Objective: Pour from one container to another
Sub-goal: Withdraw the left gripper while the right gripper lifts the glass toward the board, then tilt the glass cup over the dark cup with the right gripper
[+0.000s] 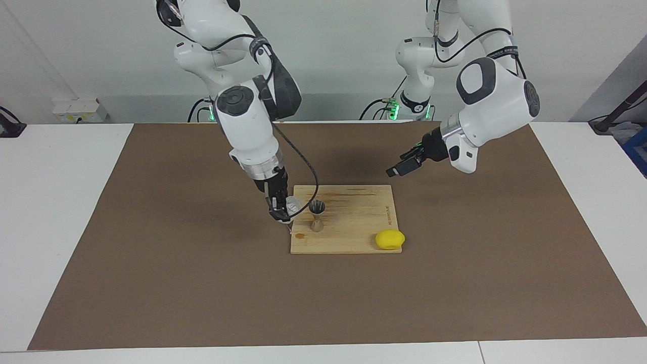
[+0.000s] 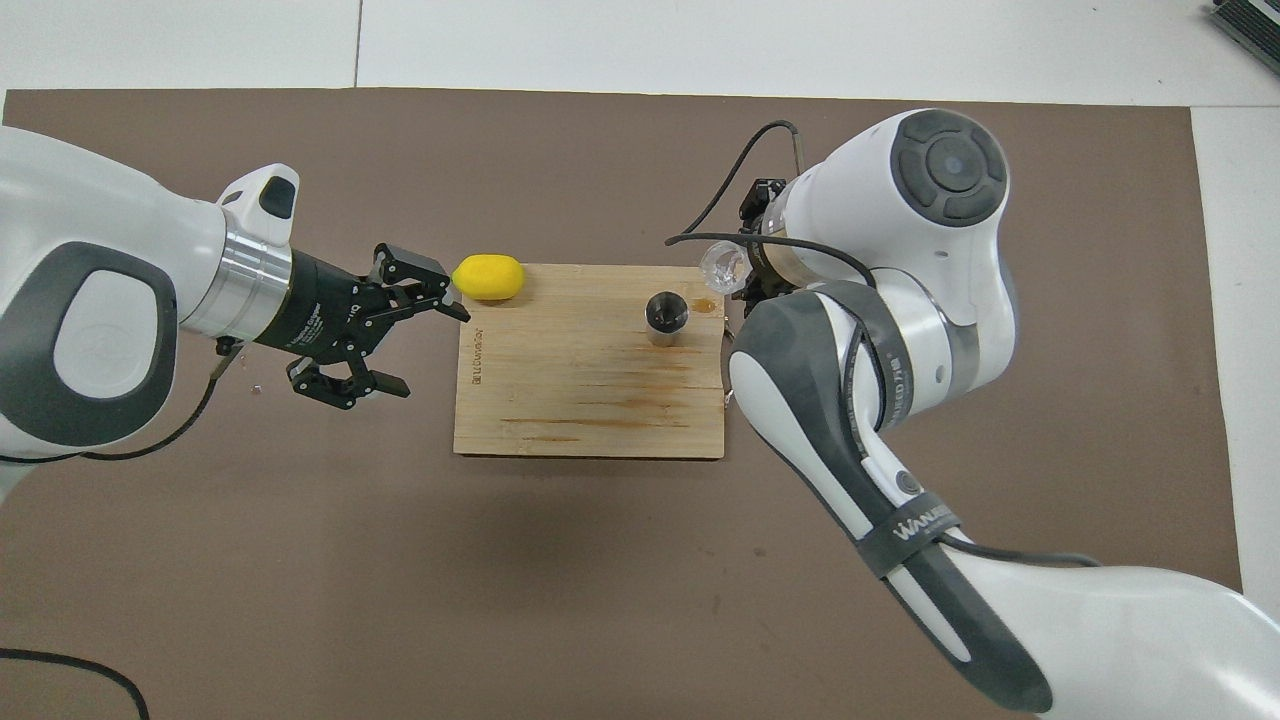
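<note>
Right gripper (image 1: 281, 211) clamped on the tilted glass cup (image 1: 293, 205), held above the wooden board (image 1: 354, 232) just beside the upright jigger (image 1: 317, 215). Left gripper (image 2: 415, 335) spread open, empty, moving.

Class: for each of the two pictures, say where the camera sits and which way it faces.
Facing view: high across the table, facing the robots; both arms show.
Overhead view: high above the robots' end, looking steeply down; both forearms show.
Shared: board, jigger, lemon, right gripper holding the glass, left gripper open, moving.
</note>
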You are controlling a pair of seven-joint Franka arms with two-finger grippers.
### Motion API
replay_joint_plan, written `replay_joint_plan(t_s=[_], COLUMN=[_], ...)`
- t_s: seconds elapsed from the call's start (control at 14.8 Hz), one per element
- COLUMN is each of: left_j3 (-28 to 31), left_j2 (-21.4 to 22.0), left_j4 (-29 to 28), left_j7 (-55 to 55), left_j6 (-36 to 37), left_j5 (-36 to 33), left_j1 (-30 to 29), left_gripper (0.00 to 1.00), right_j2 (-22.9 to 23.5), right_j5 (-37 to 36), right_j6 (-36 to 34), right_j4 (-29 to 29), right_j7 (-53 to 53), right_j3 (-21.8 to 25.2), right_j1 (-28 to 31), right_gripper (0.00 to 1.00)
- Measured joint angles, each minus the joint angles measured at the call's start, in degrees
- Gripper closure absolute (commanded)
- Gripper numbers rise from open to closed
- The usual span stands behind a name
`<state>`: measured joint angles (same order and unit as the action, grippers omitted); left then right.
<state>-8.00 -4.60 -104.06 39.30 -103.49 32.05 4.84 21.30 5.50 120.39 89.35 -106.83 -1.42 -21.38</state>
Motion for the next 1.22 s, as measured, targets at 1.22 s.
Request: replay_joint_plan(t_s=[1.22], left_j3=[1.9], left_j2=[5.9], left_j4=[13.7], left_j7=[-36.4], left_j6=[14.2], left_j5=[-31.6], left_j1=[-5.3], left_gripper=[0.0], right_j2=[1.1], right_j5=[-14.3], right_j6=[-2.2], right_j4=[-0.8], right_j7=[0.0], right_j3=[0.0], right_j1=[-5.8], right_gripper=[0.98])
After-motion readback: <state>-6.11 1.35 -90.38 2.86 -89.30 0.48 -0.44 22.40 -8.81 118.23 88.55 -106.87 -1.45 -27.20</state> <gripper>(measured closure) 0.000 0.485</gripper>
